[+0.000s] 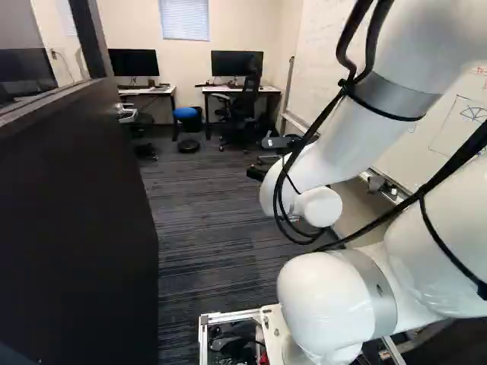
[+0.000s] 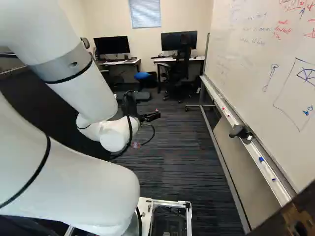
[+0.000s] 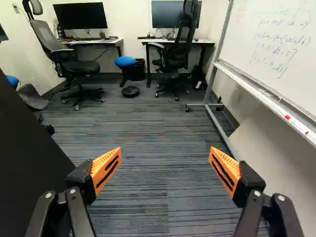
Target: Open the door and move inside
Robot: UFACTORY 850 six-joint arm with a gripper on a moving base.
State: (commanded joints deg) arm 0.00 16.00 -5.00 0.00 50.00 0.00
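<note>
Black door (image 1: 76, 220) at the left of the left base view, upright, swung open, long face running ahead into the room. Position relative to gripper (image 3: 165, 149): to the robot's left, beside and apart; not between the fingers. Jaws: spread wide, orange pads (image 3: 106, 168) well apart, holding nothing. Gripper heading: into the room, roughly along the door face, only bare floor (image 3: 153, 123) showing between the pads. Silver fitting (image 1: 125, 114) near the far edge of the door: possibly the handle; cannot tell.

Step in hand, as judged: opening largely complete, entry remaining. Next move: drive base (image 2: 170, 203) ahead through the gap, with no grip called for. Keep arm (image 1: 335, 160) folded and clear of the door face.

Right-hand limit: whiteboard (image 2: 261, 54), with tray (image 3: 269, 102) jutting toward the path and stand foot (image 3: 205, 105) low on the floor. Nearer limit: dark edge with metal fitting (image 2: 295, 219) at the lower right of the right base view, probably the door frame. Far end: desks (image 1: 226, 89), chairs (image 3: 76, 64) and blue stool (image 3: 126, 61), well beyond the gripper.

Hazards: door drifting back against base or arm; elbow brushing the whiteboard after a late turn. Hold a middle line.
</note>
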